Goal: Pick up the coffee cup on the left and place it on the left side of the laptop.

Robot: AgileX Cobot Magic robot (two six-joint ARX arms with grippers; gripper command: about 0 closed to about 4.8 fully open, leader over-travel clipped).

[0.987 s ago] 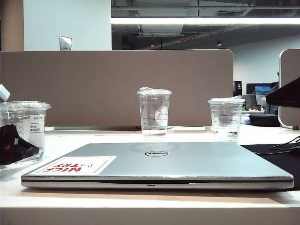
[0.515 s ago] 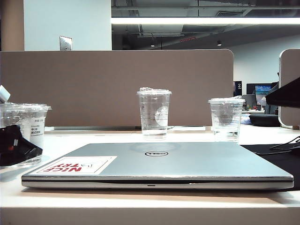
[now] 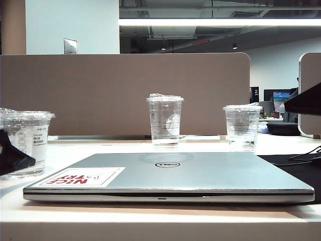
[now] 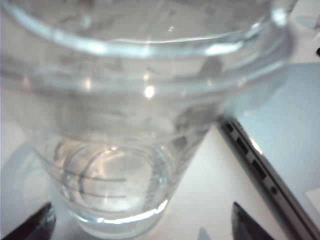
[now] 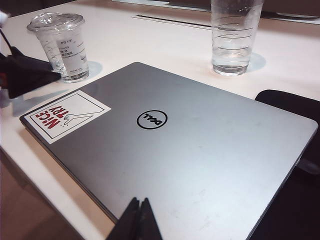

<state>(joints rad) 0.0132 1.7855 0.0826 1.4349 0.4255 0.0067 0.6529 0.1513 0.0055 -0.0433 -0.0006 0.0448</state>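
- My left gripper (image 4: 140, 227) is standing spread wide around the coffee cup (image 3: 27, 143), released.
- My right gripper (image 5: 138, 220) is hovering pinched closed above the laptop (image 3: 170, 175).
- I'm reading "NICE TRY" in red and the round Dell logo on its smooth silver lid; the clear plastic cup is sitting left of it.

Three clear cups: coffee cup (image 3: 29, 143), taller cup (image 3: 165, 120), short cup (image 3: 242, 127); one laptop (image 3: 170, 175).

Your two grippers: left spread wide, right pinched closed.
Your left gripper (image 4: 140, 225) shows dark fingertips (image 4: 35, 225) far apart at the lower corners; in the exterior view it sits at the left edge. Your right gripper (image 5: 137, 212) rises from bottom centre, tips together.
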